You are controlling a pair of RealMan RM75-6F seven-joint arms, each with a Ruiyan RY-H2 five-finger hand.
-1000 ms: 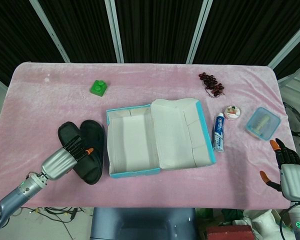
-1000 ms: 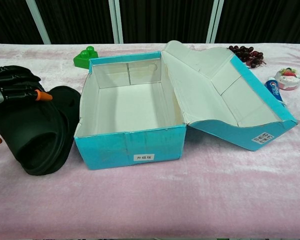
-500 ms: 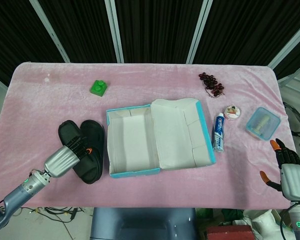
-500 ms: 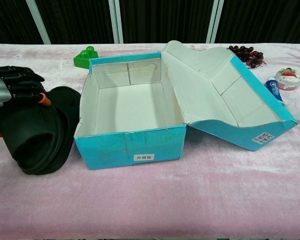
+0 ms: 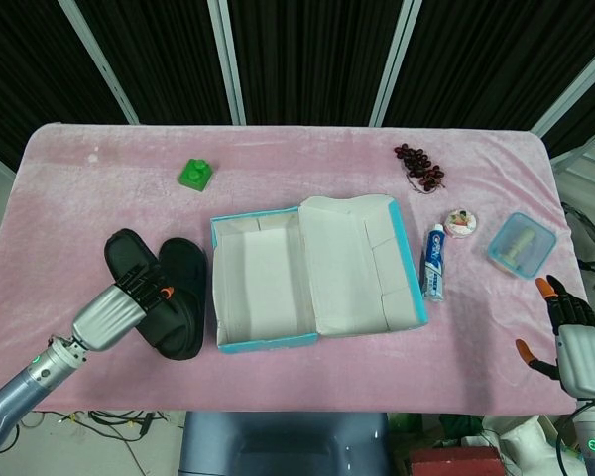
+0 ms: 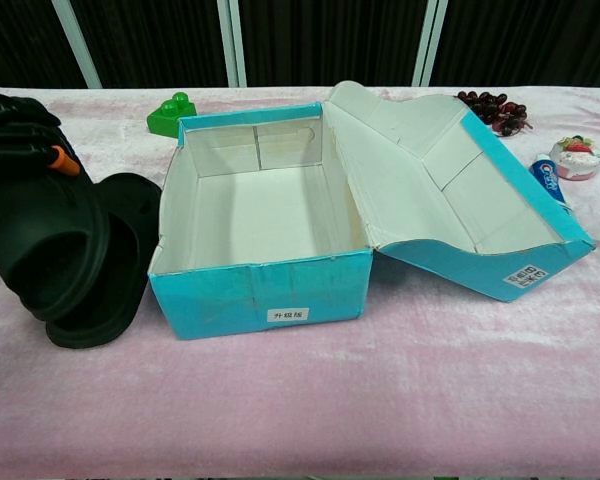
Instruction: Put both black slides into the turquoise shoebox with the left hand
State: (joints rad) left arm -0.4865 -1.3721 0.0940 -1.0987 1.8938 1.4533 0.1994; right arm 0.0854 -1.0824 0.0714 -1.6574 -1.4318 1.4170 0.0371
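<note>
Black slides, pair: outer slide [image 5: 129, 260] grasped by left hand [image 5: 114, 309], now raised and tilted off the desk [image 5: 69, 178] where it earlier lay flat; inner slide [image 5: 183, 297] rests beside the turquoise shoebox [image 5: 263, 342], which stands open and empty. First transfer judged underway. Right hand [image 5: 565, 332] released, idle. Box label [image 6: 287, 315] too small to read; toothpaste tube [image 5: 433, 263] lettering illegible.

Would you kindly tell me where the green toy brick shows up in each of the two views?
Head view: green toy brick upper left, beyond the turquoise shoebox.
Chest view: green toy brick top, left of centre, behind the shoebox's back left corner.
Shared landmark: the turquoise shoebox.
</note>
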